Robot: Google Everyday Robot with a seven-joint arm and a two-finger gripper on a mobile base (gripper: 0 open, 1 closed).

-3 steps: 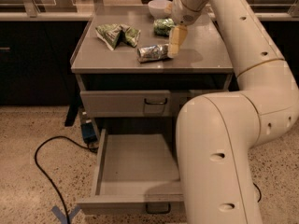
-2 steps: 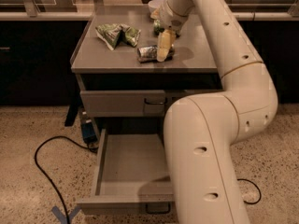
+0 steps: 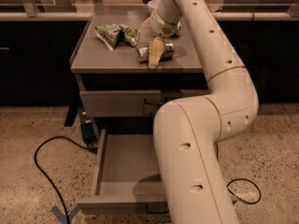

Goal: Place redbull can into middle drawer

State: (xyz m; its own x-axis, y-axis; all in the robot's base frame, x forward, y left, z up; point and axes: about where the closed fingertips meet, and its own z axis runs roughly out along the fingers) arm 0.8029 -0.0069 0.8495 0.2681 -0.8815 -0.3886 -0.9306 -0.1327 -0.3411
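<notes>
The gripper (image 3: pixel 156 54) hangs low over the front middle of the cabinet top (image 3: pixel 105 57), right at the can (image 3: pixel 141 54). It is open, not gripping the can. The can lies on its side, near the top's front edge, its ends showing left and right of the gripper. Behind it to the left lies a green chip bag (image 3: pixel 113 33), apart from the can. A white bowl (image 3: pixel 153 4) stands at the back edge, partly hidden by the arm (image 3: pixel 196 148). The top's left front is bare grey surface.

Below the top, the top drawer (image 3: pixel 112 104) is closed. The middle drawer (image 3: pixel 119 167) beneath it is pulled well out toward the camera, its left wall and grey floor in view. The arm's thick lower link stands in front of the drawer's right side and hides it. A black cable (image 3: pixel 41 164) loops on the speckled floor to the drawer's left.
</notes>
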